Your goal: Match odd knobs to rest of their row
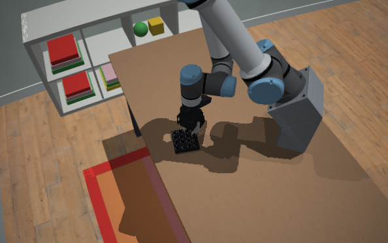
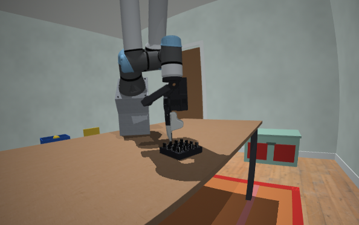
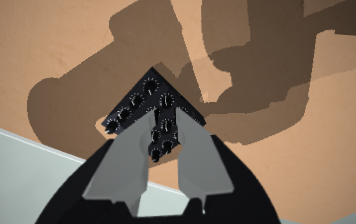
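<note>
From my seat I have the black knob box [image 1: 187, 149] [image 2: 180, 156] [image 3: 153, 75] on the tabletop [image 1: 248, 202] [image 2: 75, 181] [image 3: 65, 50], just below the middle of the top view and right of the table's edge. In the exterior view it sits a little below centre, and in the wrist view it is turned cornerwise, with one corner pointing at the top of the frame.

My tool [image 1: 195, 132] [image 2: 170, 141] [image 3: 166, 109] points down at it, fingertips at the height of the knob tops, over the box's upper right part in the top view. Its two grey fingers stand only slightly apart, and I make out no knob clamped in the narrow gap (the box's dark face and a few knobs show through it).

On my wrist picture a line of knobs runs from the top corner down to the lower left, white marks ringed around each, while the fingers cover part of the rest. I cannot read the pointers well enough to say which knob is off its row.

The arm [image 1: 233, 36] [image 2: 132, 27] reaches in from the upper right of the top view, its shadow lying across the box.
</note>
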`<action>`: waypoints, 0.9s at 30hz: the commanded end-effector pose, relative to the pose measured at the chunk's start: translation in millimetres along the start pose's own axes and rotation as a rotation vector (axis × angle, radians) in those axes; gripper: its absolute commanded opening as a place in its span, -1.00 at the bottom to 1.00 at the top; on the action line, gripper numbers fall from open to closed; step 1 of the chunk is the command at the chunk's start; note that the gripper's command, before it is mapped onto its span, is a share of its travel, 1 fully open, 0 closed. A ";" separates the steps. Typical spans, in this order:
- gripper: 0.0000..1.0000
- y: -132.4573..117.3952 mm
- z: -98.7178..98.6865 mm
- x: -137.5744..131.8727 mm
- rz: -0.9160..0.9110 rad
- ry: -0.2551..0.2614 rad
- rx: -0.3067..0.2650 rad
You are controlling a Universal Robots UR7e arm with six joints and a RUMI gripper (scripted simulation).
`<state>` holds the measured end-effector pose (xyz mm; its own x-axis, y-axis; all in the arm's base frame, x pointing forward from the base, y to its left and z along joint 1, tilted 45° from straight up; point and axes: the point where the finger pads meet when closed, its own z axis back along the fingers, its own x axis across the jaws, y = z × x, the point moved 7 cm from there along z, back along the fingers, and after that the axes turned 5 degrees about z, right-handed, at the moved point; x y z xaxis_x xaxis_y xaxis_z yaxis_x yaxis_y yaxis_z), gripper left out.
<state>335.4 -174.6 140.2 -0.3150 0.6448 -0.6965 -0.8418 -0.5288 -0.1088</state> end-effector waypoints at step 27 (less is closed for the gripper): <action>-0.78 3.8 0.2 0.2 0.000 0.001 0.000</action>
<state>333.5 -175.7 139.8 -0.3150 0.6448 -0.6965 -0.8418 -0.5287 -0.1087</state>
